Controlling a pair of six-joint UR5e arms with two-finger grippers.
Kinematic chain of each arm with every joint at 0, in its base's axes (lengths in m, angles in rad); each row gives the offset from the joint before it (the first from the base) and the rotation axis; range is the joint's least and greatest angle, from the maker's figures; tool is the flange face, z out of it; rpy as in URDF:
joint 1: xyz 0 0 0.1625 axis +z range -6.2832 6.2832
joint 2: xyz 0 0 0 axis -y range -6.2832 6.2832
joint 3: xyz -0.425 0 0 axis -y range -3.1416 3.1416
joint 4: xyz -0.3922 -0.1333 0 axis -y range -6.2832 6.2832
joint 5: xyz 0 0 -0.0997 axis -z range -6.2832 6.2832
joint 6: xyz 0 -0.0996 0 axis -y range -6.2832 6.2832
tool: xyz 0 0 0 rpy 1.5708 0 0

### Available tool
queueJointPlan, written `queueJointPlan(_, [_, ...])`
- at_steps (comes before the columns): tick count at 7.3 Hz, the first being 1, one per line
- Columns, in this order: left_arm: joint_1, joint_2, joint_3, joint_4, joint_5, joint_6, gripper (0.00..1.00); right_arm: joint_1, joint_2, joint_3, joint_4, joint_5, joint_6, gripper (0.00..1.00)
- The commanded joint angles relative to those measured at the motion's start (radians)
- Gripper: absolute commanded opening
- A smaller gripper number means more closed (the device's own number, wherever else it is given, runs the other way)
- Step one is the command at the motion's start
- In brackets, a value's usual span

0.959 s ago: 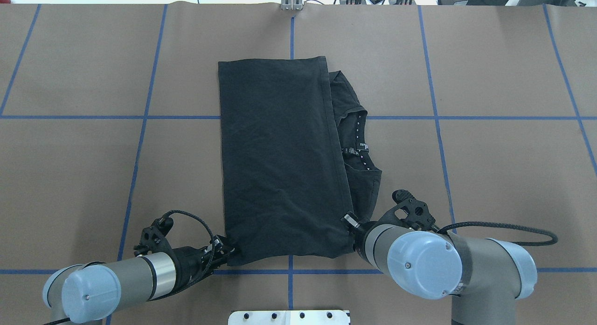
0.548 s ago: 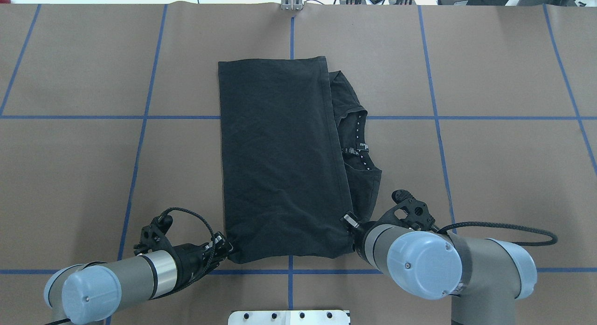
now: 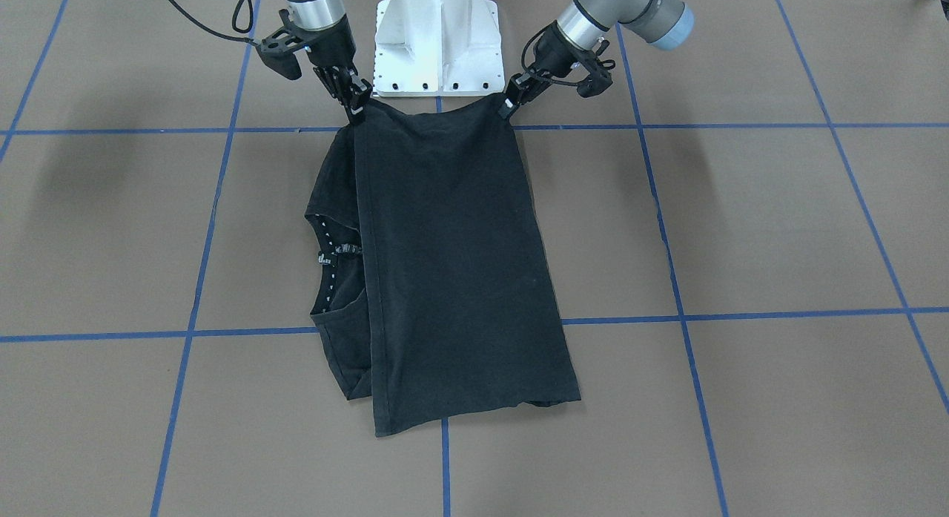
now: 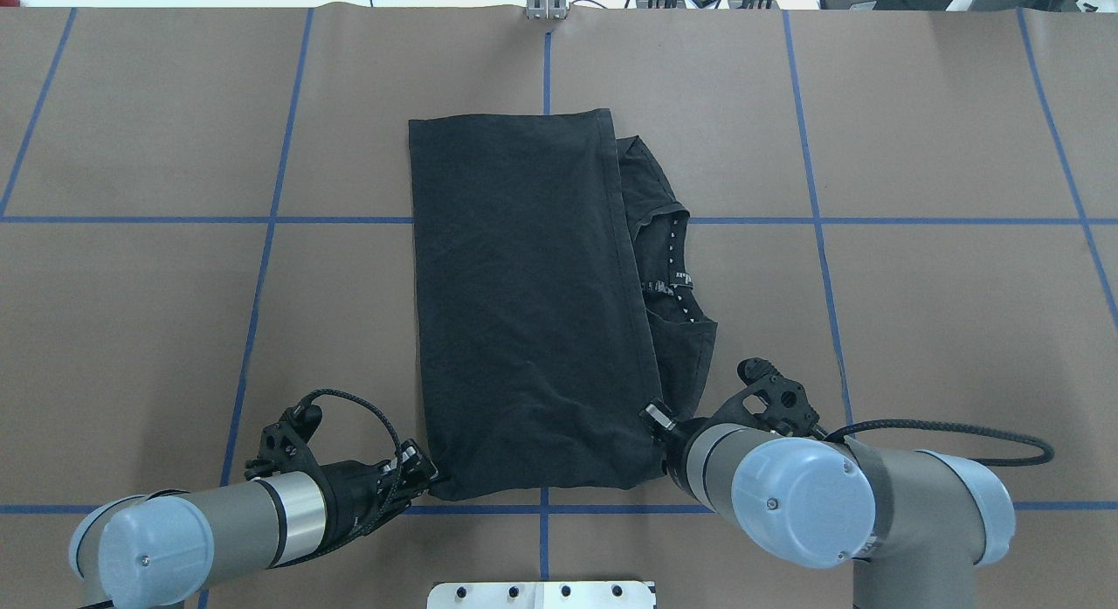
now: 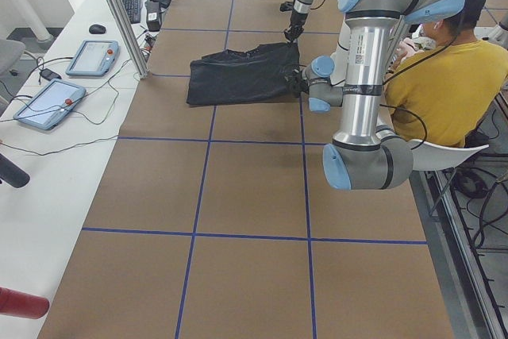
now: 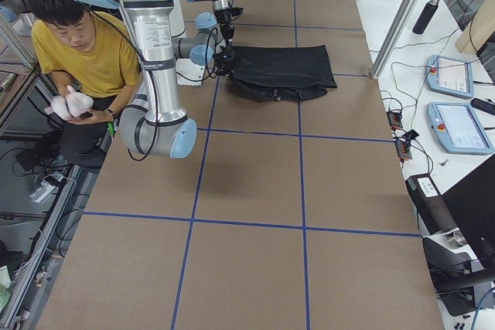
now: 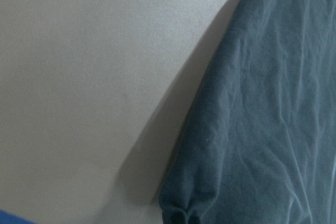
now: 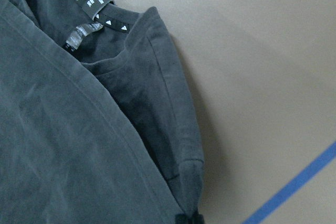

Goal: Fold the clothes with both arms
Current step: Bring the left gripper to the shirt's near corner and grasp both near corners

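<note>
While both arms pinch its corners, the black T-shirt (image 4: 524, 312) lies folded into a long panel at the centre of the overhead frame on the brown table (image 4: 917, 329), with its neckline peeking out along the panel's right edge. The left gripper (image 3: 510, 104), upper right of centre in the front-facing frame, is closed on one top corner of the cloth. The right gripper (image 3: 354, 107), upper left of centre there, is closed on the other, and the edge sags slightly between them. Each grip looks shallow, only a small bunch of fabric at the bottom of each wrist frame, so a corner could slip free under a quick pull. Uneven travel would skew the fold, and the loose under-layer by the collar may drag out of line. Inside the collar, the neck tape (image 8: 118, 24) carries white triangles and a small white wordmark too blurred to read; a grey tag (image 8: 79, 36) shows no legible text.
</note>
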Motion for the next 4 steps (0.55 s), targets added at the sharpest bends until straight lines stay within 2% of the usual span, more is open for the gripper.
queueJointPlan(1, [-0.004, 0.089, -0.117, 0.039, -0.033, -0.057, 0.00, -0.064, -0.089, 0.131, 0.000, 0.002, 0.039, 0.00])
queueJointPlan(2, [-0.005, 0.109, -0.178, 0.039, -0.033, -0.083, 0.00, -0.072, -0.115, 0.185, 0.000, 0.008, 0.042, 0.00])
queueJointPlan(3, [-0.017, 0.083, -0.200, 0.039, -0.033, -0.172, 0.00, -0.069, -0.117, 0.220, -0.002, 0.041, 0.042, 0.00])
queueJointPlan(4, [-0.068, 0.075, -0.201, 0.039, -0.033, -0.192, 0.00, -0.013, -0.107, 0.224, -0.024, 0.047, 0.040, 0.00])
